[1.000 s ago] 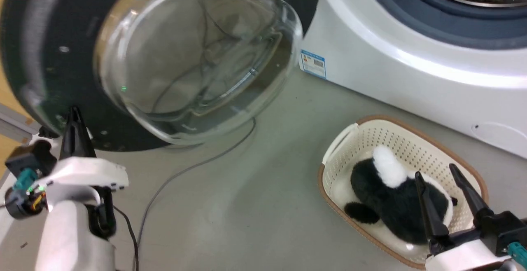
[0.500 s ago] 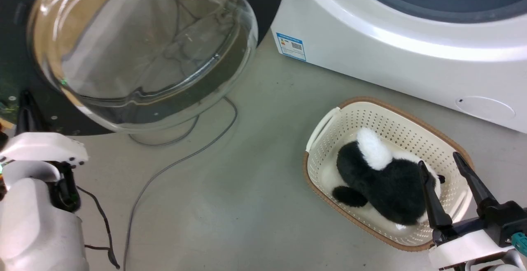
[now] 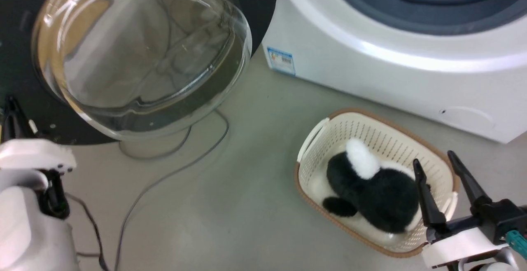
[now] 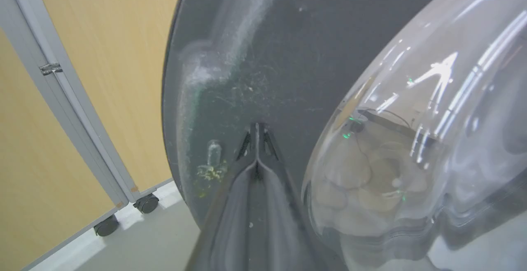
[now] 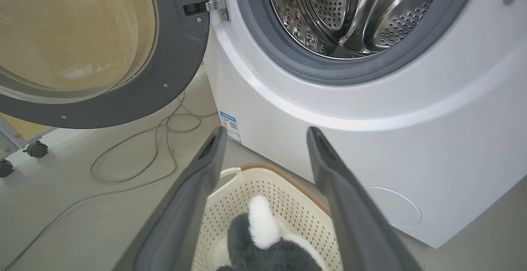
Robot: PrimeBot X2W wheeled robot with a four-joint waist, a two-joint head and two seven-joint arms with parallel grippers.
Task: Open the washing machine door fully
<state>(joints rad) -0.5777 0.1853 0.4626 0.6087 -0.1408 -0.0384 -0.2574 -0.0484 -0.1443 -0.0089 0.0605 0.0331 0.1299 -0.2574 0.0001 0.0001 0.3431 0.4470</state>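
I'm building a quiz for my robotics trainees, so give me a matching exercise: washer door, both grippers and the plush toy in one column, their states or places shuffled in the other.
Column A
1. washing machine door
2. left gripper
3. right gripper
4. plush toy

Column B
a. lying in the basket
b. shut, tips at the door's dark inner face
c. standing open
d. open, over the basket

Pairs: 1-c, 2-b, 3-d, 4-a

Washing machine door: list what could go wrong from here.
The left gripper, shut, seems to meet the door's smooth inner face with its tips alone; it may slip onto the glass bowl. The door may swing into the wheeled partition behind it. The floor cable under the door could snag.
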